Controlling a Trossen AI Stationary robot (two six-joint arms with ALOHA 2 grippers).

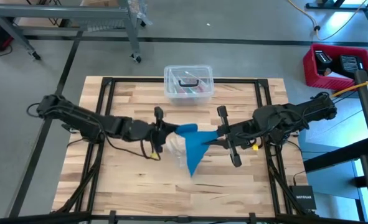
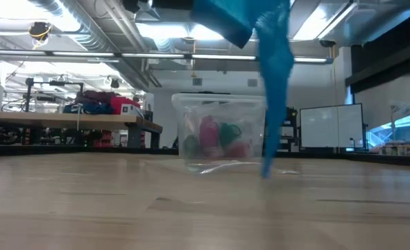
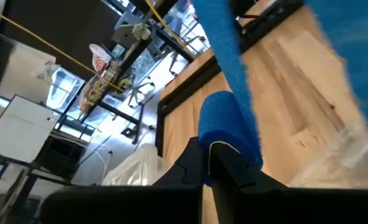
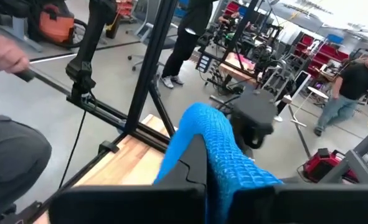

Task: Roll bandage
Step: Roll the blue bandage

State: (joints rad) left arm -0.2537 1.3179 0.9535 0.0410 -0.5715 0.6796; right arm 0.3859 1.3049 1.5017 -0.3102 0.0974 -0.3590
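Above the middle of the table (image 1: pixel 140 180) your two claws meet over the bandage (image 1: pixel 193 146), which hangs in the air between them. Your left claw (image 1: pixel 171 130) comes in from nine o'clock with its fingers (image 3: pixel 233 168) pressed together on a rolled blue end of the band; the left wrist view shows that blue bulge pinched right at the fingertips, with a long strip running off past it. Your right claw (image 1: pixel 213 135) comes in from three o'clock and is likewise clamped on the fabric: in the right wrist view the textured blue cloth (image 4: pixel 224 152) arches up out of the closed fingers.

From the two grips the bandage spreads into a rough triangle and tapers to a tail pointing toward six o'clock. In the low view that tail (image 2: pixel 274 83) drops almost straight down and its tip reaches the table top, or very nearly; you cannot tell whether it touches.

At twelve o'clock, near the table's far edge, stands a clear lidded box (image 1: pixel 188 83) with coloured items inside. A small clear bag (image 1: pixel 176 149) lies on the wood just under the bandage.

Beyond the table, the right wrist view catches people standing in the room, one in a dark shirt (image 4: pixel 358 78) at the far side.
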